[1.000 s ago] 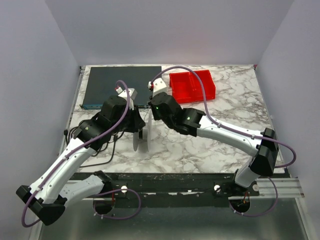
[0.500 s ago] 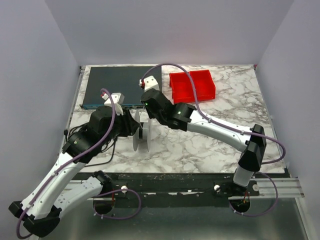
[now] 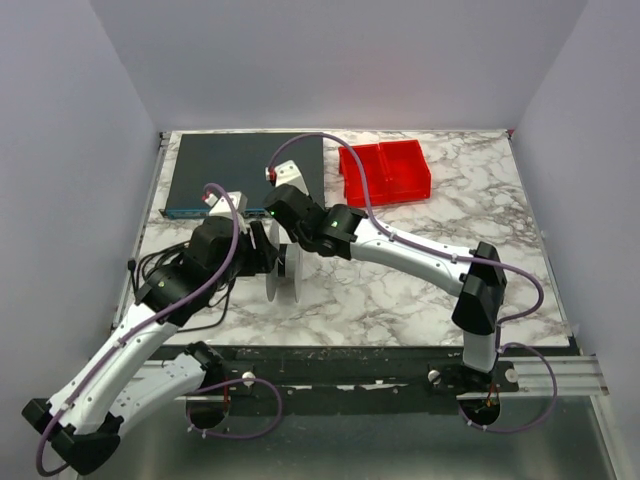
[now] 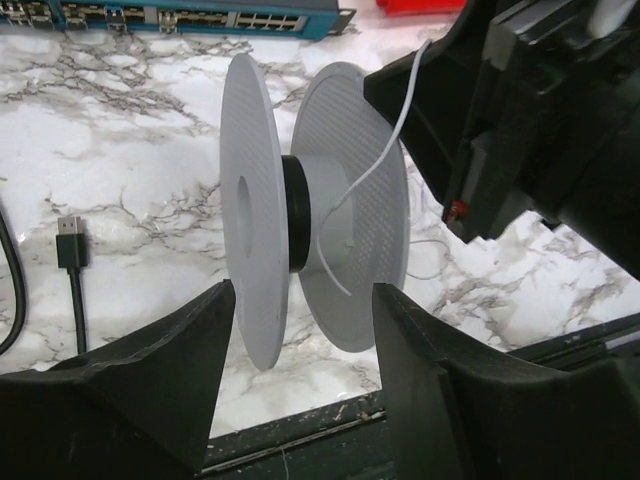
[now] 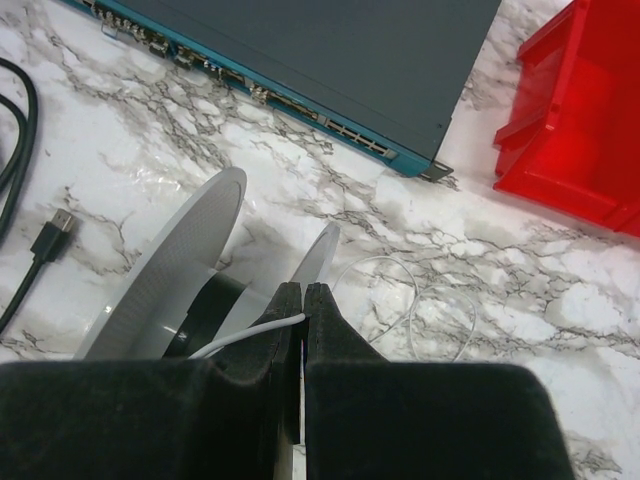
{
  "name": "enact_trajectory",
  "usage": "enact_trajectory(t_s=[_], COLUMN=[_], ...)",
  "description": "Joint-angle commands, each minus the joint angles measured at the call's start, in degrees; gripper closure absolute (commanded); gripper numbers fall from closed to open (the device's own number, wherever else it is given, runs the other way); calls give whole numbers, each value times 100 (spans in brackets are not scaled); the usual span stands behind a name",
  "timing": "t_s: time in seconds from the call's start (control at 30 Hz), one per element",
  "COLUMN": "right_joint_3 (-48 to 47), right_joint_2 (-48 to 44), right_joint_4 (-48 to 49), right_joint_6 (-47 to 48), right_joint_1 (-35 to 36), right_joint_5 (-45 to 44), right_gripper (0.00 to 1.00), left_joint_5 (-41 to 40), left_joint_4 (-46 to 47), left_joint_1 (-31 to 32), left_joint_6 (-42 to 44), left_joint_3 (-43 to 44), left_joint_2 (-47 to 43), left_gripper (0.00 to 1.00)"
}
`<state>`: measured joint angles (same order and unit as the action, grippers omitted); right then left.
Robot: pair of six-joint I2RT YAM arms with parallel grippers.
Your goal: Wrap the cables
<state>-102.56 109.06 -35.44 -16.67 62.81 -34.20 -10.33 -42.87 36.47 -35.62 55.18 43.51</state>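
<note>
A white spool [image 3: 283, 272] with two discs and a black hub stands on edge on the marble table. My left gripper [image 4: 305, 300] is open, its fingers apart on either side of the spool's [image 4: 300, 210] near rim, not touching it. My right gripper [image 5: 304, 292] is shut on the thin white cable [image 5: 250, 335] just above the spool [image 5: 170, 270]. In the left wrist view the cable [image 4: 385, 150] hangs slack from the right gripper down past the hub. Loose loops of cable [image 5: 440, 300] lie on the table right of the spool.
A dark network switch with a teal front [image 3: 245, 170] lies at the back left and a red bin [image 3: 385, 170] at the back middle. Black cords [image 3: 190, 290] with a USB plug [image 4: 72, 245] lie left of the spool. The table's front edge [image 4: 330, 420] is close below it.
My right arm has come down a little, still holding the cable over the spool. My left arm has shifted slightly and stays beside the spool.
</note>
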Motion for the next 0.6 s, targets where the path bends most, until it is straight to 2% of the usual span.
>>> enact_trajectory(t_s=[0.0, 0.37, 0.57], right_joint_3=[-195, -185, -125], right_joint_2=[164, 280, 309], right_joint_4=[-236, -277, -288], right_joint_6=[-138, -273, -375], right_joint_1=[83, 83, 85], right_joint_5=[-180, -44, -1], right_gripper=[99, 99, 99], left_joint_5=[-211, -317, -385], left_joint_4=[232, 730, 875], left_joint_1=[-29, -29, -26], left_joint_6=[24, -17, -66], left_joint_3=[-142, -354, -458], left_joint_2=[258, 513, 643], left_gripper=[39, 39, 45])
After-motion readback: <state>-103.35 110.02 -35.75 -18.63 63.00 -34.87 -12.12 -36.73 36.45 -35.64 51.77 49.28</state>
